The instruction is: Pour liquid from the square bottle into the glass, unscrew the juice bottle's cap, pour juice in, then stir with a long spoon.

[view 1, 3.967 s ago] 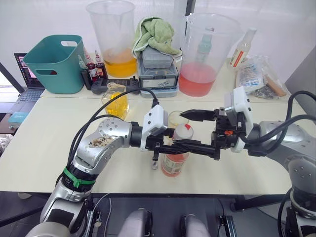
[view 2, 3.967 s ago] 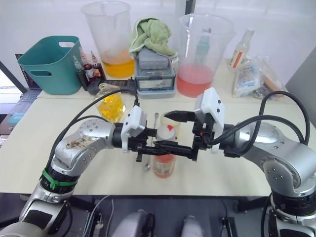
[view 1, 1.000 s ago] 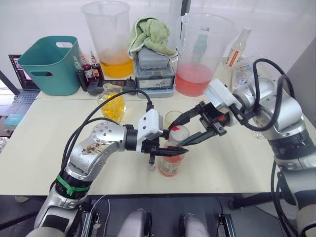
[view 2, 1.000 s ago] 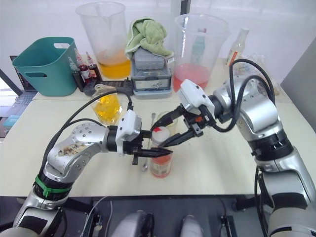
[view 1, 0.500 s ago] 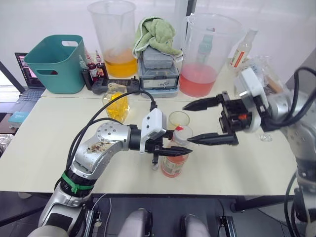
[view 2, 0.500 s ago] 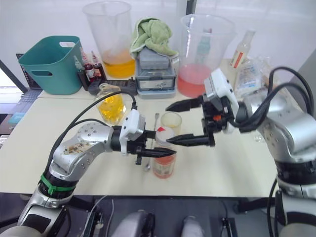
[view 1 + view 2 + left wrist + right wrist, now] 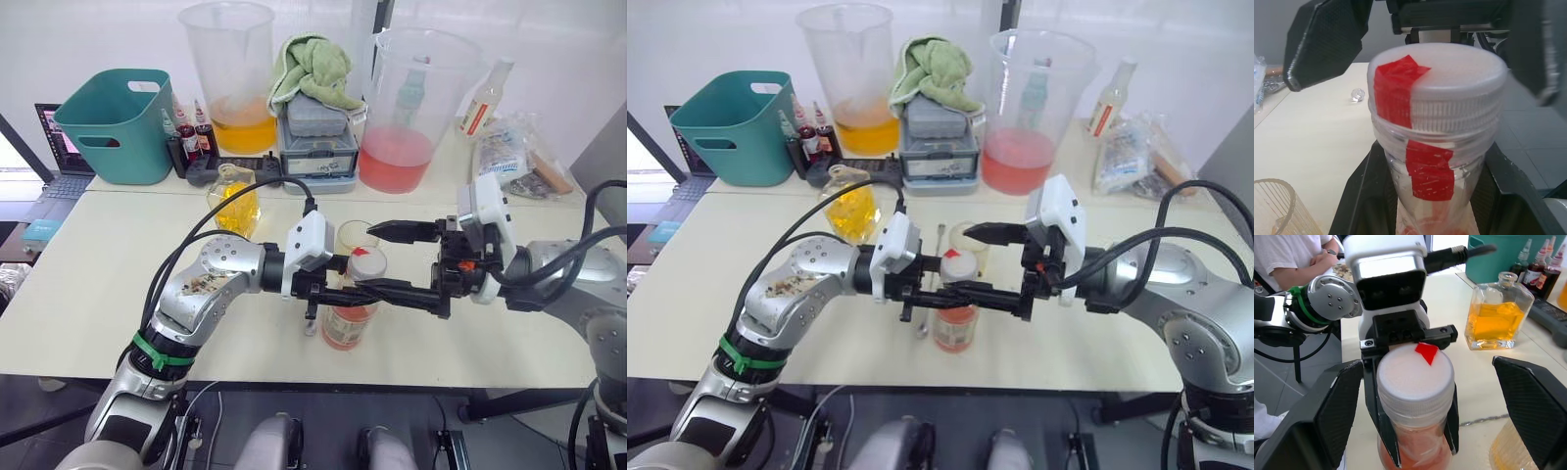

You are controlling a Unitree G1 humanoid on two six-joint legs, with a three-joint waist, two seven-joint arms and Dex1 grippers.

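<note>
Two jugs [image 7: 227,73] behind juice bottle [image 7: 350,308]

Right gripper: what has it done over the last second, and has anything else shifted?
The right gripper swung away to the right off the cap, then came back; its open fingers now straddle the white cap without closing. The left gripper stays shut on the juice bottle. Glass and square bottle unmoved.

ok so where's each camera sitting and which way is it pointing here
Head stereo pair: on the head, looking forward and down at the table and both arms.
Left wrist: along the left pincer, at the juice bottle it grips.
Right wrist: along the open right pincer, at that bottle.
All views share its white cap.
</note>
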